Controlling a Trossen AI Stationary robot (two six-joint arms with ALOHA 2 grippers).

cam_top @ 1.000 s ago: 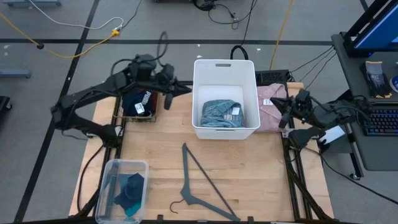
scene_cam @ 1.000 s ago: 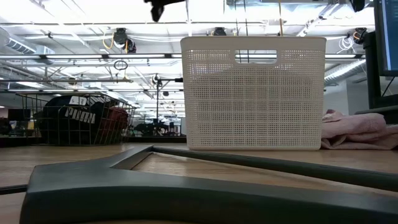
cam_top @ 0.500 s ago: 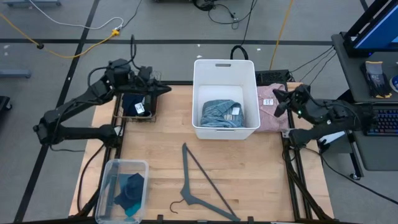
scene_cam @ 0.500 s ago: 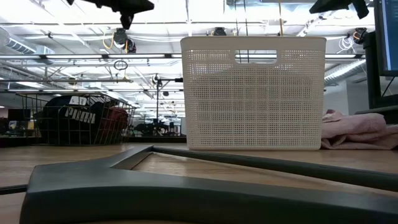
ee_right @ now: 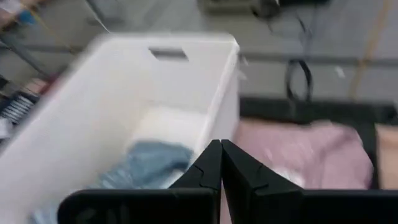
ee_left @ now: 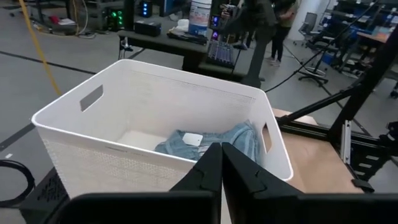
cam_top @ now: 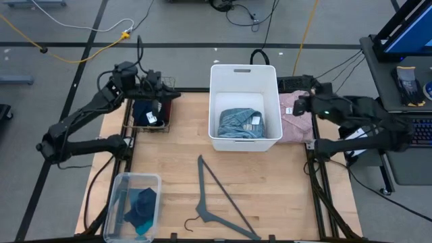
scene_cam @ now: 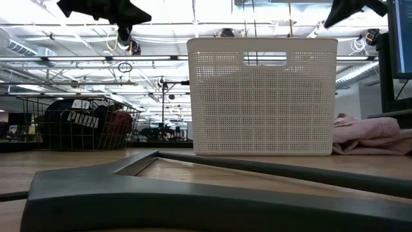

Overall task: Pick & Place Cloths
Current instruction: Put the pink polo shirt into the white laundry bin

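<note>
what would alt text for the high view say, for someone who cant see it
Overhead view of a wooden table with a white bin holding a folded light-blue cloth. The left hand, shut and empty, hovers over a wire basket of dark cloths; the right hand, also shut, is above a pink cloth. A grey hanger lies nearer the front.

Pale matt wooden table (cam_top: 270,189), white perforated plastic bin (cam_top: 219,77), dark wire basket (scene_cam: 38,106), soft pink cloth (cam_top: 291,115)

Both grippers (cam_top: 177,95) (cam_top: 295,106) closed, raised.
</note>
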